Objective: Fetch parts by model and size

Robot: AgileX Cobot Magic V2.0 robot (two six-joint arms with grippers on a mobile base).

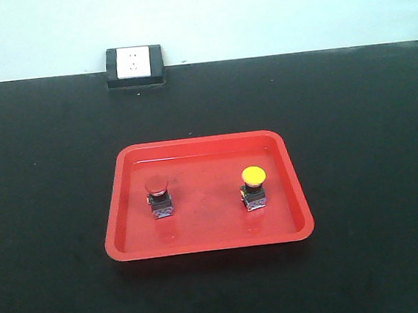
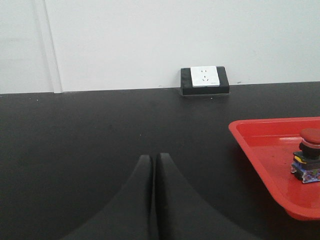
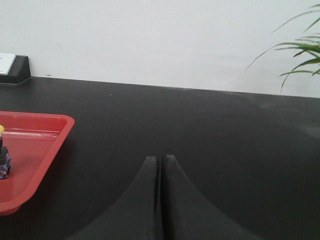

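Two push-button parts stand upright in a red tray [image 1: 200,146] at the table's middle. The red-capped part [image 1: 159,197] is on the tray's left side, the yellow-capped part [image 1: 254,187] on its right. In the left wrist view my left gripper [image 2: 153,156] is shut and empty over bare black table, with the tray [image 2: 260,145] and the red-capped part [image 2: 308,161] off to its right. My right gripper [image 3: 161,158] is also shut and empty; the tray [image 3: 50,145] lies to its left, with the yellow-capped part [image 3: 3,155] cut by the frame edge. Neither gripper shows in the front view.
A black box with a white socket plate [image 1: 135,67] sits at the table's back edge against the pale wall. Green plant leaves [image 3: 300,55] hang in at the far right of the right wrist view. Black tabletop [image 1: 364,140] surrounds the tray.
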